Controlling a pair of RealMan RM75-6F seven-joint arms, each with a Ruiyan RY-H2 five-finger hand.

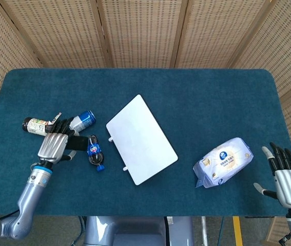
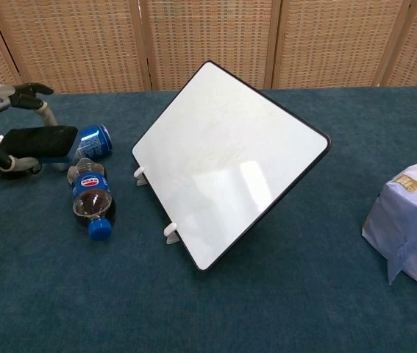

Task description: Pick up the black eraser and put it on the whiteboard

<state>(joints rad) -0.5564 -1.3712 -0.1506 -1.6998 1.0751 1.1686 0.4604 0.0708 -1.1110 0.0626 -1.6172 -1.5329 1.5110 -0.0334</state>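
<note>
With your left hand (image 1: 53,146) fingers pinching the eraser (image 2: 37,140), carry it level over the bottle (image 2: 91,198) to the whiteboard (image 2: 226,160).

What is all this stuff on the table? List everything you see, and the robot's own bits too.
whiteboard: one, white with a dark edge, middle of the table, lying at a slant.
black eraser: one, black, held by the left hand above the bottles and can.
cola bottle: one small, dark with a blue label and cap, lying left of the whiteboard.
can: one, blue and silver, on its side behind the cola bottle.
brown bottle: one, dark with a pale label, lying at the far left.
wipes pack: one, white and blue, right side of the table.
table: one, covered in dark teal cloth.
screen: woven, tan, behind the table.
left hand: silver and black, gripping the eraser.
right hand: silver and black, empty, fingers apart, at the table's right edge.
</note>
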